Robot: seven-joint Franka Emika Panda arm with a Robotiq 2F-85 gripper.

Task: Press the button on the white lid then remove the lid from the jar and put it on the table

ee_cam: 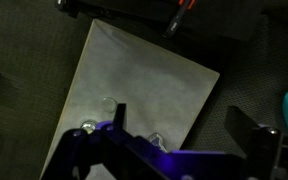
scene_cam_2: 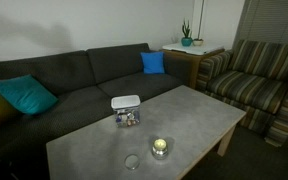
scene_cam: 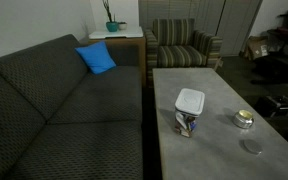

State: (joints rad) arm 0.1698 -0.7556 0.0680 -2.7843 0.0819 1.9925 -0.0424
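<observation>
The white lid [scene_cam: 190,101] sits on the jar [scene_cam: 187,123], a small clear container with dark colourful contents, near the sofa-side edge of the grey table [scene_cam: 214,90]. Both show in both exterior views: lid [scene_cam_2: 125,102], jar [scene_cam_2: 127,118], table [scene_cam_2: 199,115]. The arm does not show in either exterior view. In the wrist view my gripper [ee_cam: 182,115] is open and empty, high above the table [ee_cam: 134,70]. A small clear shape low between the fingers may be the jar [ee_cam: 154,138]; it is too blurred to tell.
A round metallic tin [scene_cam: 244,119] [scene_cam_2: 161,147] and a small grey disc [scene_cam: 251,146] [scene_cam_2: 132,161] lie on the table near the jar. A dark sofa [scene_cam: 64,100] with a blue cushion [scene_cam: 97,58] runs alongside. A striped armchair [scene_cam_2: 254,85] stands at the table's end.
</observation>
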